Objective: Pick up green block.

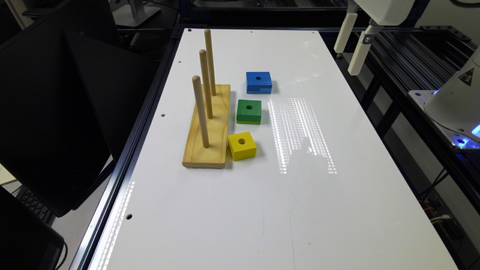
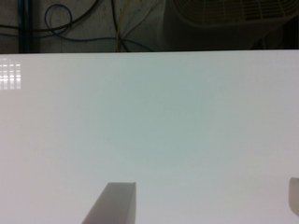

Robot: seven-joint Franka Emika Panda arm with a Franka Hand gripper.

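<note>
Possible to grasp the wrong piece: green block [image 1: 249,111] sits in a row between blue block [image 1: 258,82] and yellow block [image 1: 242,145], all three near each other and of similar shape. Also close beside the wooden peg base [image 1: 208,125], so a wide claw coming down may hit the base or one of the pegs [image 1: 200,111] and push the block away. Easy as well to knock a neighbour with a finger if the approach is not centred over the block.

Gripper [image 1: 351,45] high at the far edge of the white table [image 1: 262,210], on the exterior view's right, well apart from the block; a long way to travel, so room for aiming error. In the wrist view, gripper [image 2: 205,205] with fingers [image 2: 114,205] spread wide, nothing between them.

Green block: small, square, painted dark green, round hole in the top centre, lighter green strip along the lower edge. Lying flat on the table, not touching the other pieces.
</note>
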